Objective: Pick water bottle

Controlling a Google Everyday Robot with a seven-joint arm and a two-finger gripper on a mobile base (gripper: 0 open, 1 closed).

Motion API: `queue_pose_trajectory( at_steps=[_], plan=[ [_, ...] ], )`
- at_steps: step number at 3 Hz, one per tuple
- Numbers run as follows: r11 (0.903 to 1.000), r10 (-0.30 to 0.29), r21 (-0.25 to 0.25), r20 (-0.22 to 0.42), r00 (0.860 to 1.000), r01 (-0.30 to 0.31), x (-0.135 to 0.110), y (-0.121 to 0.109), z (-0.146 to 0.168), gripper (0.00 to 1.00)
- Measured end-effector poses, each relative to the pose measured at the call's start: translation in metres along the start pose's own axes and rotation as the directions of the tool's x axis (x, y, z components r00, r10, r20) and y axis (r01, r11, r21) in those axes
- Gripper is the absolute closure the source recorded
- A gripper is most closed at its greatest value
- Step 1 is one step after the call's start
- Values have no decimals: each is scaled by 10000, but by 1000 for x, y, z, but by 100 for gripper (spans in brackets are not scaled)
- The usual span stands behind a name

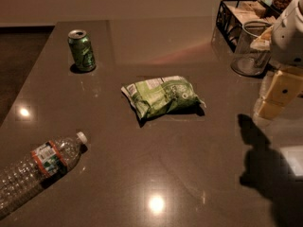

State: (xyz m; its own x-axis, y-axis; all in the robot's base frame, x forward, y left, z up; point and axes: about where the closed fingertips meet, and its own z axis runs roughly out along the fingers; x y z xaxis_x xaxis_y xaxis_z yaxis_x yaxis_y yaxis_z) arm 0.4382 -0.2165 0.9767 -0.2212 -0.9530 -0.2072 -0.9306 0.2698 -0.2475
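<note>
Where the brown table (142, 183) meets the lower left corner, the water bottle (40, 167) lies on its side, with its label not readable. Behind it stands a green can (81, 50). A green snack bag (163, 96) lies in the centre. Far right, beside a glass jar (250, 48) and a wire basket (227, 18), the gripper (271, 105) hangs well apart from the bottle, nothing between them — it is open.
</note>
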Motion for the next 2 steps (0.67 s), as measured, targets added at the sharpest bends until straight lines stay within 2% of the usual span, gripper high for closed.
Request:
queue_pose_trajectory(
  at_steps=[1, 2],
  plan=[
    [10000, -11, 20, 13, 10000, 11, -1, 0, 0, 0],
    [9992, -348, -173, 191, 9992, 351, -30, -6, 15, 0]
  ],
)
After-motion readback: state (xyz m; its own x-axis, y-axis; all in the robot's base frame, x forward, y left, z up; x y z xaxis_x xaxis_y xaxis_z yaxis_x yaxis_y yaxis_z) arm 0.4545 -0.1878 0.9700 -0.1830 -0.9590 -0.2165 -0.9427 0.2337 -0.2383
